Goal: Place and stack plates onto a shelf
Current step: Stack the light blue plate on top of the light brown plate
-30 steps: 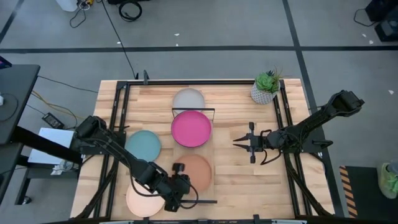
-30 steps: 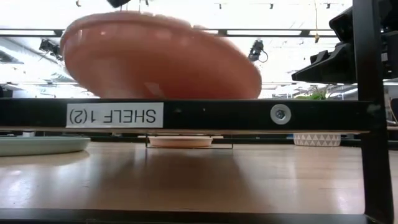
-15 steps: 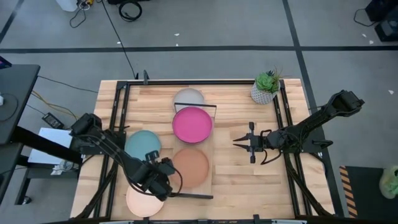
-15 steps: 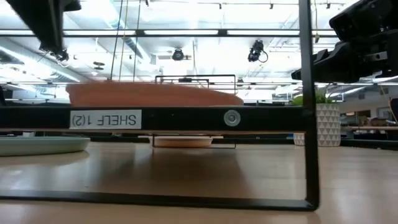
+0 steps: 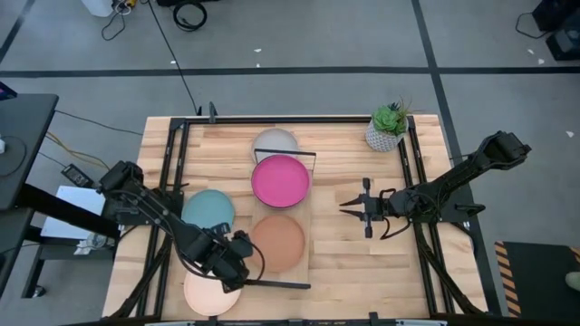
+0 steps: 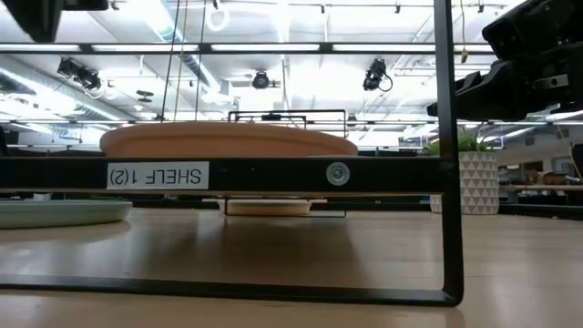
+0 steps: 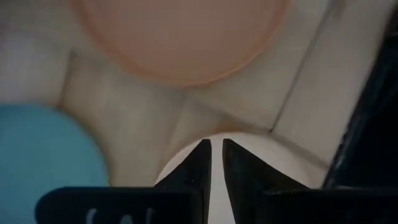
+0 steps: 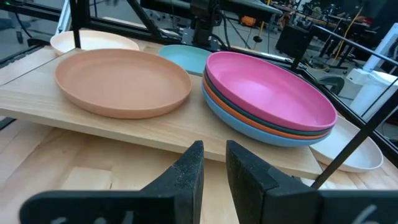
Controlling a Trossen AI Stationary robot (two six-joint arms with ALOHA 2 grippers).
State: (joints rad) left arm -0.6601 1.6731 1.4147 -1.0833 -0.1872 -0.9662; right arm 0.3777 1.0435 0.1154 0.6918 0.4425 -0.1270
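The light-wood shelf (image 5: 307,220) stands mid-table. On it lie a tan plate (image 5: 276,243) at the near end and a stack with a magenta plate (image 5: 279,181) on top; orange, dark teal and blue rims (image 8: 249,127) show under it. A grey plate (image 5: 275,140) lies on the table at the shelf's far end. A light teal plate (image 5: 208,210) and a peach plate (image 5: 207,293) lie on the table to the left. My left gripper (image 5: 237,258) is part open, beside the tan plate's left rim and above the peach plate (image 7: 261,162). My right gripper (image 5: 344,207) is part open, right of the shelf.
A potted green plant (image 5: 388,127) stands at the far right. Black frame rails (image 5: 172,181) run along the table's left and right sides. The shelf's black end bar (image 6: 451,137) and label bar (image 6: 273,173) fill the low view. Bare tabletop lies between shelf and right gripper.
My left gripper has let go of the tan plate and gone toward the table's left edge. The plate, tilted a second ago, now lies flat on the shelf. The shelf's near end has slid a little toward the table's left.
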